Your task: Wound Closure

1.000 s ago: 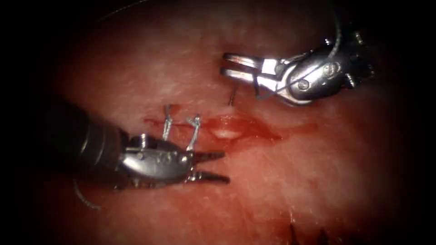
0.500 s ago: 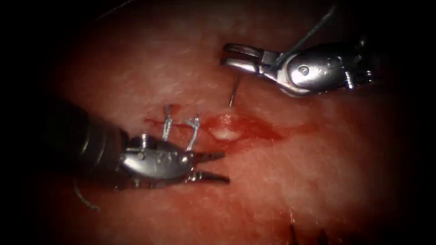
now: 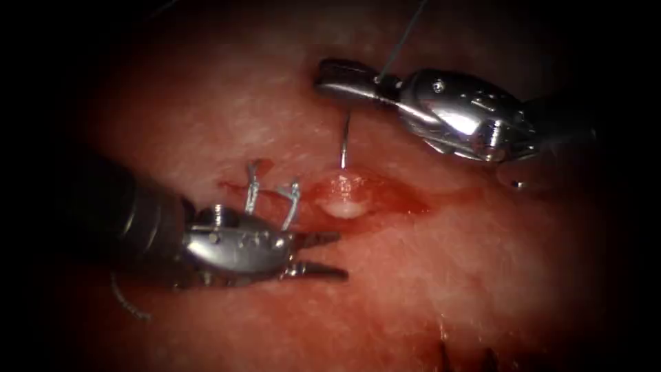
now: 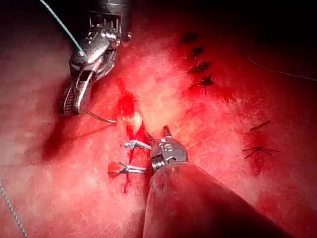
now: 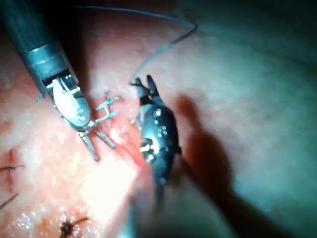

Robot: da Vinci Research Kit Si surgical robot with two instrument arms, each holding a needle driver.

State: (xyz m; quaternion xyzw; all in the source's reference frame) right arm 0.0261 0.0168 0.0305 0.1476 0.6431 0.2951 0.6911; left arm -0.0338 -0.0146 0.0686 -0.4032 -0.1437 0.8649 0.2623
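A: Lower left of the frame?
B: The left tool point(image 3: 318, 255), jaws parted, grasping nothing, just below two stitches point(image 3: 272, 196) across the cut point(image 3: 358, 200).
A: Upper right?
B: The right tool point(image 3: 344, 74) is clenched on the needle point(image 3: 343, 141), whose point touches the tissue point(image 3: 227, 110) above the cut; thread point(image 3: 403, 34) trails upward.

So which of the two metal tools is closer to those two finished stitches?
The left. The left tool sits just below the two stitches, jaws open and empty. The right tool is farther up and right, holding the needle.
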